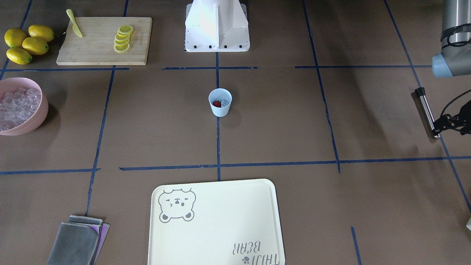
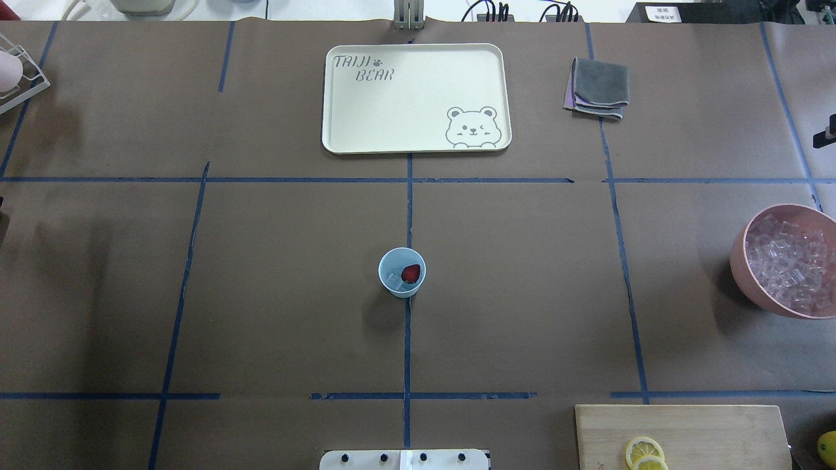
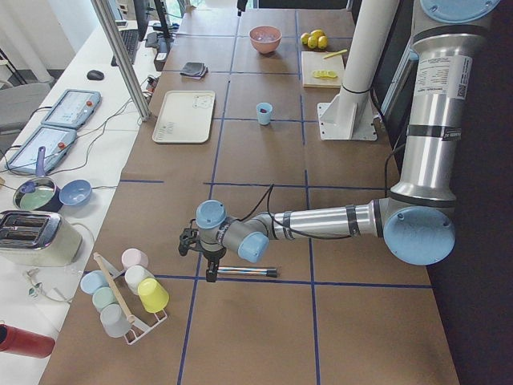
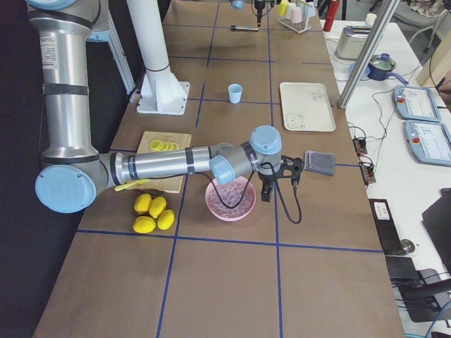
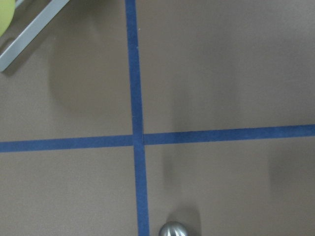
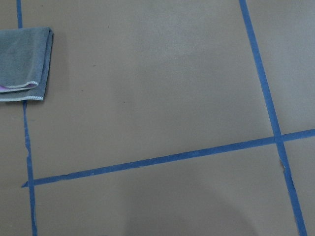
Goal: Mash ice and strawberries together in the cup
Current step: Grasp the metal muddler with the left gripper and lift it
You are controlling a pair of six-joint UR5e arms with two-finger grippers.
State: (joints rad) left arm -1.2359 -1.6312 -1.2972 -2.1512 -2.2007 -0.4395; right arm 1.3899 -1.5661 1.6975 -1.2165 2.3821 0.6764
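In the front-facing view, a small pale-blue plastic cup (image 1: 220,107), smooth and tapered, stands upright at frame centre on the brown paper desk (image 1: 279,125), on a blue tape line. Inside it lie a dark-red strawberry (image 1: 217,104) and glassy ice (image 1: 225,101). At the right edge a slim polished metal rod (image 1: 426,110) with a black cap lies flat. The left jaws sit at its lower end, but I cannot tell whether they clamp it. At far left a pink bowl (image 1: 44,110) holds more clear cubes.

From overhead, the cup is again at centre, with the strawberry on the right of its floor and the ice on the left. A cream tray (image 2: 405,111) with a bear print lies at top centre.

In the left view, the left arm (image 3: 321,222) stretches its forearm level and low, wrist bent down over the rod's left end.

In the right view, the right arm (image 4: 162,163) reaches level, wrist turned down just right of the bowl. I cannot tell how the right jaws are set.

The left wrist view shows matte paper, crossed tape and a rounded shiny metal end at the bottom edge.

The right wrist view shows a folded grey cloth (image 6: 24,61) at upper left.
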